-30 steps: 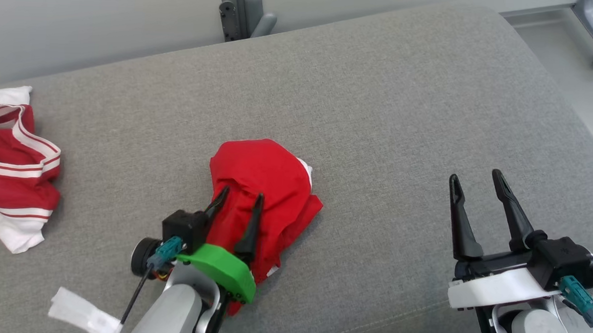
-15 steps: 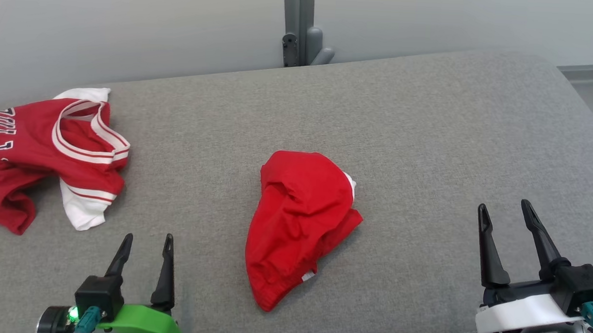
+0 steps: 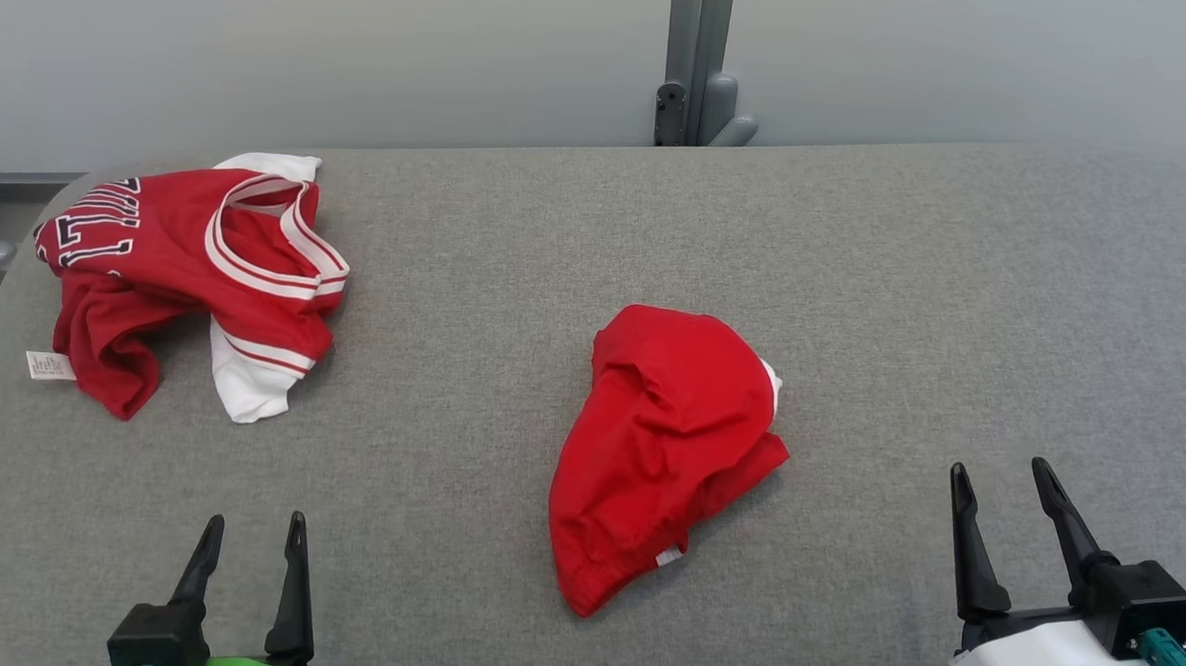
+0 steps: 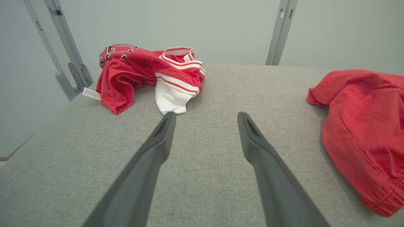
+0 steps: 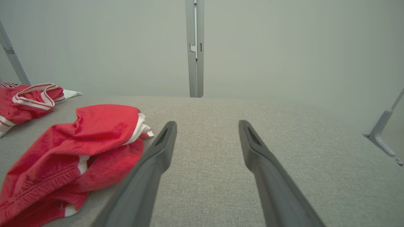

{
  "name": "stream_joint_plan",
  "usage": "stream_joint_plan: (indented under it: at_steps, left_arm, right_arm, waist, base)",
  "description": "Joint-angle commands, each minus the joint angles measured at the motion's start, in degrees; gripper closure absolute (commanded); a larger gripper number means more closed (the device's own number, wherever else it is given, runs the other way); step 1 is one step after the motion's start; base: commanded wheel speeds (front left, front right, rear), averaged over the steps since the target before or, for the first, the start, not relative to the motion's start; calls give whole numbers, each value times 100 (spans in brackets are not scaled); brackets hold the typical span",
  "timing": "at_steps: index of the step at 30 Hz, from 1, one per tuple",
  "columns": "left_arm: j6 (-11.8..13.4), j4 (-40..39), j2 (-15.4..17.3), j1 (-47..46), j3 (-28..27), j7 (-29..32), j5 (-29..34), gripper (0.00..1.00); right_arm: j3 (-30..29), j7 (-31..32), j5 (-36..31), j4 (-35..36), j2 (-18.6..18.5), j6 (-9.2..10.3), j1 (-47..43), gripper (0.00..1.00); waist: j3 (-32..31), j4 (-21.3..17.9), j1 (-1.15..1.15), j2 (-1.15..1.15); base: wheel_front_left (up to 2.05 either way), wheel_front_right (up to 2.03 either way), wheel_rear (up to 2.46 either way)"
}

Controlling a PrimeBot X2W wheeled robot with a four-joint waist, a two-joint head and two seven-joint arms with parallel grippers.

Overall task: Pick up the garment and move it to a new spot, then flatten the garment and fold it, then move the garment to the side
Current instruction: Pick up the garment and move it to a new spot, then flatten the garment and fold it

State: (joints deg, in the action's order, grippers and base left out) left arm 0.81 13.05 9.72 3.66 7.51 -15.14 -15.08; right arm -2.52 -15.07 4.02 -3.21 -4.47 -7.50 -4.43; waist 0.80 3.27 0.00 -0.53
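A plain red garment (image 3: 668, 446) lies crumpled in a loose heap near the middle of the grey cushioned surface (image 3: 906, 267), a white edge showing at its right side. My left gripper (image 3: 254, 520) stands open at the lower left, well to the left of the garment, nothing between its fingers. In the left wrist view the left gripper (image 4: 205, 115) hangs over bare fabric with the garment (image 4: 363, 126) off to the right. My right gripper (image 3: 998, 468) is open and empty at the lower right. The right wrist view has the right gripper (image 5: 207, 123) beside the garment (image 5: 79, 148).
A red jersey with white striped trim (image 3: 186, 255) lies bunched at the far left, also in the left wrist view (image 4: 142, 69). A grey metal post (image 3: 695, 67) stands behind the surface against a pale wall. The surface drops off at its left and right ends.
The head camera has turned left, bringing the jersey into full view. My left gripper, which stood open over the red garment, has drawn back to the lower left. The garment lies where it was.
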Motion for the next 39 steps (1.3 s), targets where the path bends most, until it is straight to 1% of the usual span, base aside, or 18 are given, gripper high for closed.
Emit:
stream_joint_plan:
  at_steps: [1, 8, 15, 17, 28, 39]
  left_arm:
    - [-55, -46, -76, 93, -133, 2, 56, 0]
    - [-212, -123, -277, 242, -489, 2, 259, 0]
    - [-339, -127, -398, 289, -671, 2, 384, 0]
    - [-411, -111, -448, 270, -762, 2, 468, 0]
    - [-526, -96, -549, 169, -927, 2, 648, 0]
    - [-638, -105, -605, 182, -973, 2, 737, 0]
  right_arm:
    - [-21, -19, -20, -62, 19, 2, -82, 0]
    - [-1, -19, -42, -128, 79, 2, -101, 0]
    - [3, -19, -44, -146, 95, 2, -93, 0]
    - [15, -19, -43, -126, 103, 2, -56, 0]
    - [14, -19, -40, -106, 109, 2, -11, 0]
    - [-6, -19, -37, -111, 117, 2, -4, 0]
  waist:
    - [16, 37, 0, 53]
    - [70, 54, 0, 53]
    - [78, 69, 0, 53]
    - [94, 69, 0, 53]
    - [118, 72, 0, 53]
    - [76, 54, 0, 53]
  base:
    - [0, 0, 0]
    - [0, 0, 0]
    - [0, 0, 0]
    - [0, 0, 0]
    - [0, 0, 0]
    - [0, 0, 0]
